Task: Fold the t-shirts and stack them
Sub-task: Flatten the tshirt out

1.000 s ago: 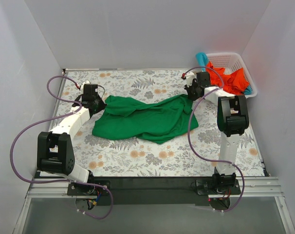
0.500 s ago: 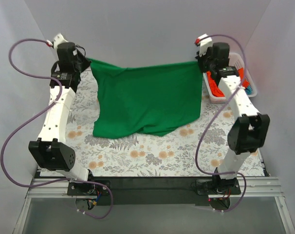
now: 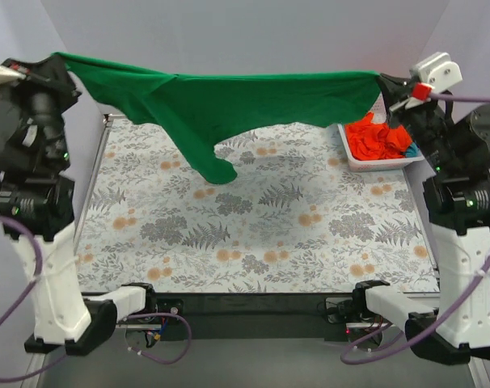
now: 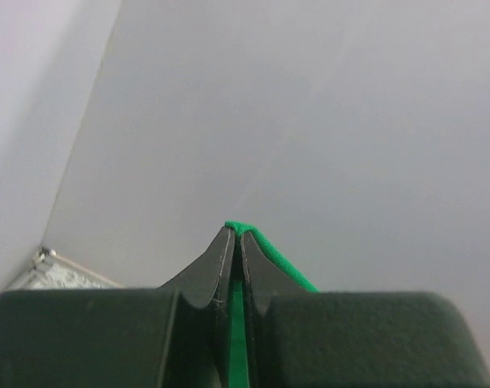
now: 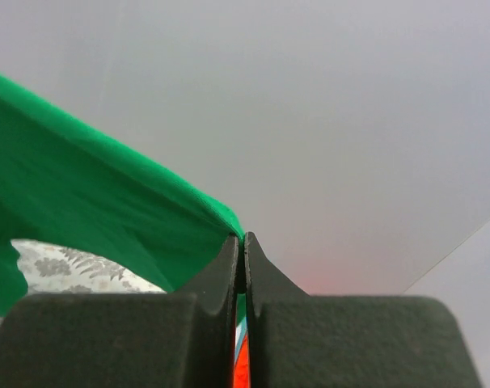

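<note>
Top external view hides a good deal from me: the left pincer (image 3: 52,63) sits at the upper left edge of the frame with part of its wrist cut off, and the right arm covers the near right corner of the white basket (image 3: 348,152). I cannot make out a collar or sleeves on the green shirt (image 3: 229,101), only a bunched band of cloth with one lobe hanging down left of centre.

Both wrist cameras show mostly blank wall. The left one shows its fingers pressed together on a thin green edge at the tips. The right one shows the right pincer (image 5: 238,249) likewise clamped on a corner, with the cloth spreading to the left of the frame.

The shirt is strung across the upper part of the frame between the two pincers, clear of the worktop (image 3: 253,234).

Orange shirts (image 3: 374,136) lie heaped in the basket at the right, with a sliver of teal cloth (image 3: 408,150) at its right edge. The worktop has a grey and orange leaf print, and pale plain walls enclose it.
</note>
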`<state>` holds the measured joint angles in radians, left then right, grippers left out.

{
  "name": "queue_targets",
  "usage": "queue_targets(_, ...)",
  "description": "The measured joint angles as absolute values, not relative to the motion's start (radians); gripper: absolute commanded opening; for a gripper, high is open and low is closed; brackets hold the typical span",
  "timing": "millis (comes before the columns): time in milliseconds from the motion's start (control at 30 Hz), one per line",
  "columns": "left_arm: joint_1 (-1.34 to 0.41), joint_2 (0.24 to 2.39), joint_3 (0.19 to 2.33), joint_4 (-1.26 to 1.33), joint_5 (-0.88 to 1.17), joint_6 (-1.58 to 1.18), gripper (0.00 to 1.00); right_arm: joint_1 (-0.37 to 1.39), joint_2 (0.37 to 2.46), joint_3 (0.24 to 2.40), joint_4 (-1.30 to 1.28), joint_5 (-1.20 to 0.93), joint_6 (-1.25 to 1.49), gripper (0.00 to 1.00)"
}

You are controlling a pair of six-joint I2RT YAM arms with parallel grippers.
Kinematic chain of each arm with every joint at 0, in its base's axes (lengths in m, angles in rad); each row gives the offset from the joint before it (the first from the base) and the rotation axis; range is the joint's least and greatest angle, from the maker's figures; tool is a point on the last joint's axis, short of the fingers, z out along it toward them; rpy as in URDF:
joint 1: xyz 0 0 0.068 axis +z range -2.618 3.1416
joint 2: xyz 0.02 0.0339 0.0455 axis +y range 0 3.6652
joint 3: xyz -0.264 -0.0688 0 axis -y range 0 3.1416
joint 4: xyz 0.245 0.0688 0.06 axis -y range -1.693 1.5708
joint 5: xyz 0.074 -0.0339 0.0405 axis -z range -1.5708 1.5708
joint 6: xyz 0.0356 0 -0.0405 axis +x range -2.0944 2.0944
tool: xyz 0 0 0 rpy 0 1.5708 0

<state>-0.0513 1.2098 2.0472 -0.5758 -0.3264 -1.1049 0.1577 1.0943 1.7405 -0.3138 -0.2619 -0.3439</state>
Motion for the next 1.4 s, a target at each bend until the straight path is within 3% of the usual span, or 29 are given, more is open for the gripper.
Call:
queue_targets(167, -0.055, 1.048, 2.105, -0.557, -0.355, -1.024, 0.0, 0.159, 0.967, 1.689, -0.389, -0.293, -0.345, 0.01)
queue_targets(367, -0.068, 0.996, 2.163, -0.485, -0.34, -0.945, 0.0, 0.16, 0.926, 1.688, -0.414, -0.321, -0.347, 0.01)
queue_targets(600, -0.07, 1.06, 1.899, -0.421, -0.26, -0.916, 0.0, 0.16, 0.956, 1.584, -0.417, -0.321, -0.361, 0.01)
queue_targets(833, -0.07, 1.376, 1.391, -0.265, -0.2, -0.913, 0.0, 0.158, 1.155, 1.254, -0.255, -0.278, -0.373, 0.01)
queue_targets(967, -0.07, 1.655, 1.236, -0.216, -0.18, -0.92, 0.0, 0.157, 1.388, 1.065, -0.127, -0.208, -0.364, 0.01)
queue_targets(1200, -0.07, 1.992, 1.341, -0.147, -0.174, -0.937, 0.0, 0.157, 1.818, 1.145, -0.001, -0.126, -0.379, 0.01)
queue_targets(1400, -0.069, 2.109, 1.521, -0.107, -0.149, -0.95, 0.0, 0.157, 1.957, 1.282, 0.043, -0.076, -0.422, 0.01)
